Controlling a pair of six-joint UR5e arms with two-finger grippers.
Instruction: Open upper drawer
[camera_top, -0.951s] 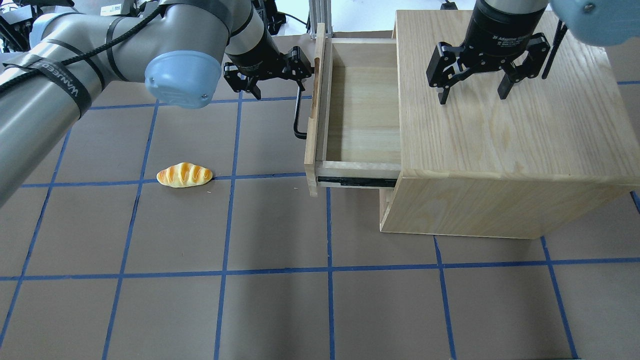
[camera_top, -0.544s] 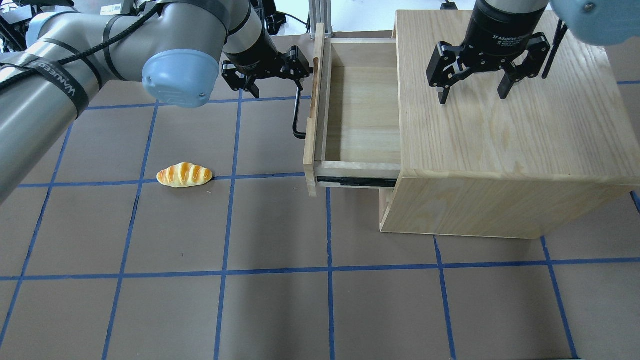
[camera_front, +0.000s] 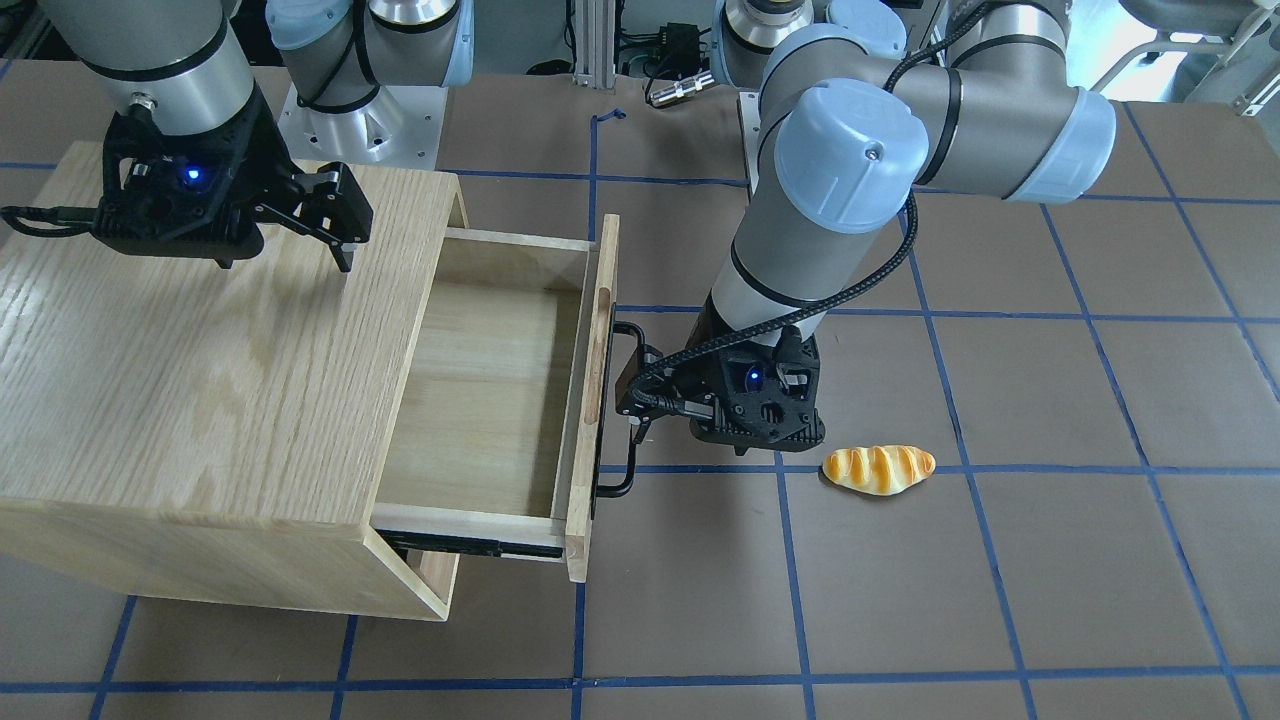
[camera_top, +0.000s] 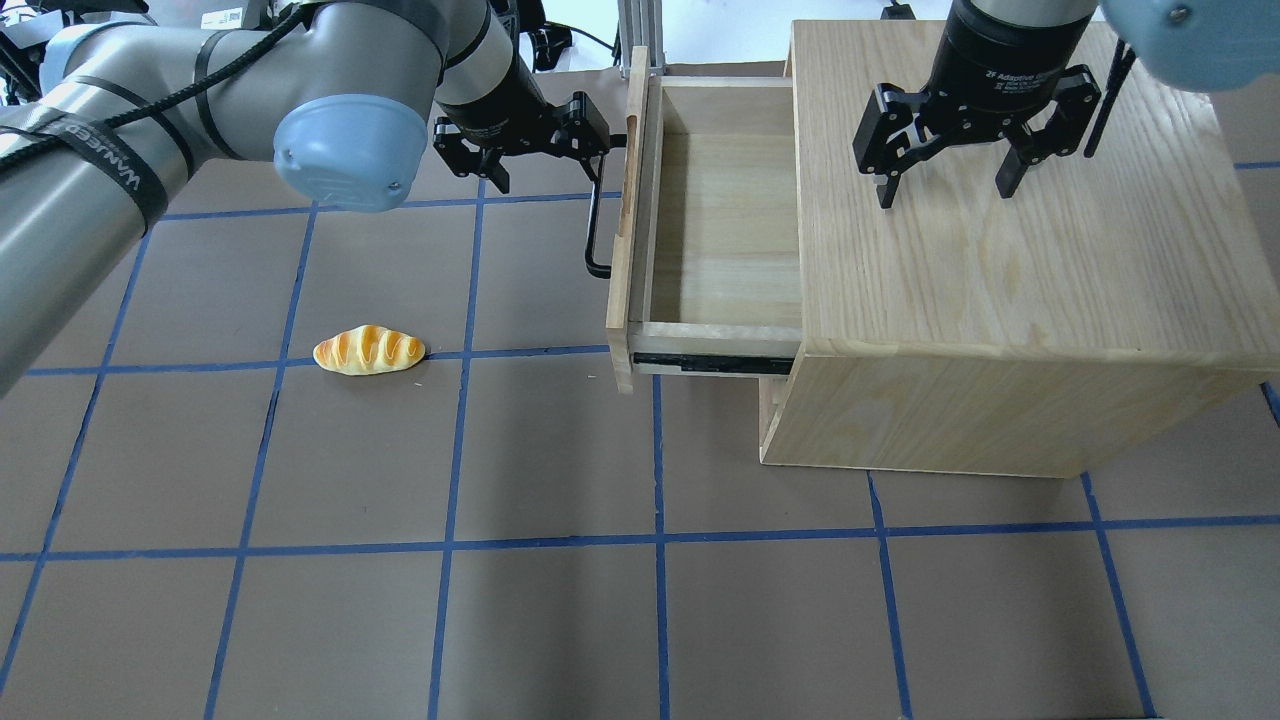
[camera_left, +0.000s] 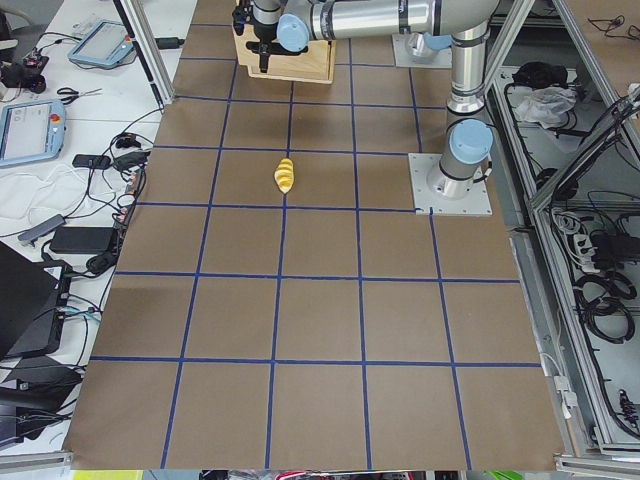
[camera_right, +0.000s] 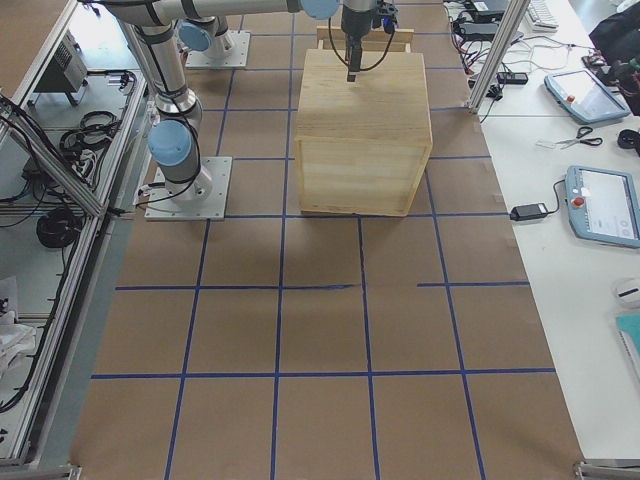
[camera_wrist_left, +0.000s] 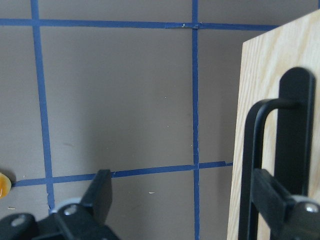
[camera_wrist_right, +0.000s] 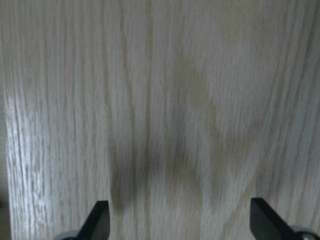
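**Upper drawer open, left end effector loose around handle**

Upper drawer (camera_top: 728, 220) stands well out of the oak cabinet (camera_top: 1000, 280), toward the robot's left. Pale wood floor is exposed for most of its length. Black slide rail (camera_top: 715, 362) shows under the near side wall. Front panel is upright, slot visible along it in the front-facing view.

Left end effector (camera_wrist_left: 180, 185): jaws wide apart, gripping nothing. It sits at the far end of the black bar handle (camera_top: 592, 230). In the wrist view the handle bar runs between the fingers, right next to one finger (camera_wrist_left: 272, 197), with a big gap to the other. Can't tell if that finger actually touches the bar.

Right end effector (camera_top: 946, 192): jaws wide apart, holding nothing, pointing down over the cabinet top, well back from the drawer opening. Wrist view shows only oak grain between the fingertips.

Also on the tabletop (camera_top: 560, 620): a toy bread roll (camera_top: 369, 350), well clear of the drawer front, on a blue tape line.
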